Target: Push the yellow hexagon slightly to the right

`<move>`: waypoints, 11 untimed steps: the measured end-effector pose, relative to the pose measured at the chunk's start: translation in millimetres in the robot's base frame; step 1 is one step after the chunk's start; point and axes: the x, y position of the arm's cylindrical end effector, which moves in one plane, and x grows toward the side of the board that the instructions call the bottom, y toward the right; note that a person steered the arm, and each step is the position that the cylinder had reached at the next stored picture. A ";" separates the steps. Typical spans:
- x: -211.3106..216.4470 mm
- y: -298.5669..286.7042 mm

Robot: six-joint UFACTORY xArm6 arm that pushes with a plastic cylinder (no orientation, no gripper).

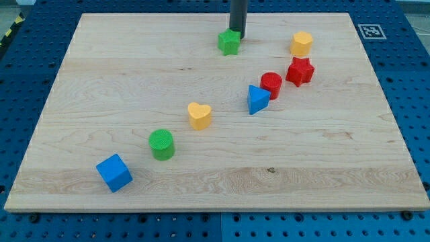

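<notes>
The yellow hexagon (302, 44) sits near the view's top right on the wooden board (101, 87). My tip (238, 35) is at the view's top centre, touching or just behind the green star (230, 42), well to the left of the yellow hexagon. A red star (299, 71) lies just below the hexagon.
A red cylinder (271, 85) and a blue triangle (256, 99) lie below and left of the red star. A yellow heart (199, 115), a green cylinder (161, 144) and a blue cube (114, 173) run diagonally toward the bottom left. A marker tag (370, 31) sits off the board's top right corner.
</notes>
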 end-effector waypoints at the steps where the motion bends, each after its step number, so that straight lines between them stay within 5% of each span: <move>1: 11.7 37.1; 3: 46.8 68.7; 5: 13.5 119.2; 9: 60.7 146.0; 11: 45.7 173.5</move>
